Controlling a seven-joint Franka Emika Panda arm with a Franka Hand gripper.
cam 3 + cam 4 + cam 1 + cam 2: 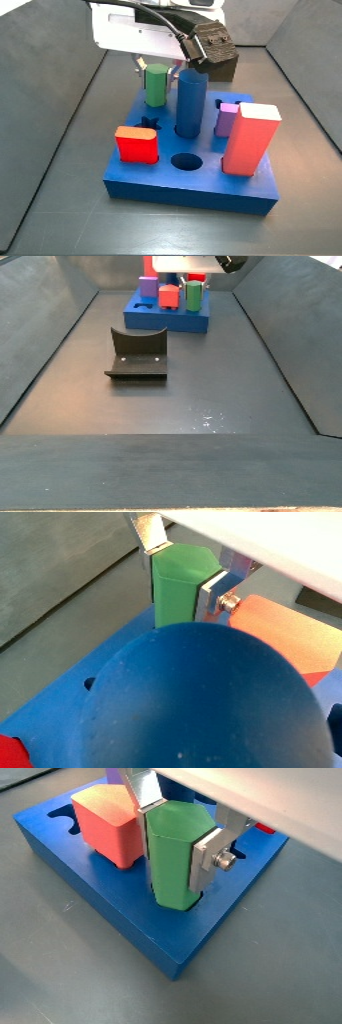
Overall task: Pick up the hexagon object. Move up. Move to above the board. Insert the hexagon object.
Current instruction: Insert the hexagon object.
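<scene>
The green hexagon object (171,863) stands upright with its lower end at the blue board (147,933), near one corner. My gripper (175,830) is shut on it, one silver finger on each side of its upper half. Both wrist views show the grip; the peg (181,587) rises behind the thick blue cylinder (201,702). In a side view the peg (156,85) is at the board's (201,185) far left, under the gripper (158,66). How deep it sits in its hole is hidden.
On the board stand the blue cylinder (190,100), a short red block (135,143), a tall red block (251,140) and a small purple piece (227,118). A round hole (185,160) is open. The fixture (138,354) stands on the floor, apart from the board (140,321).
</scene>
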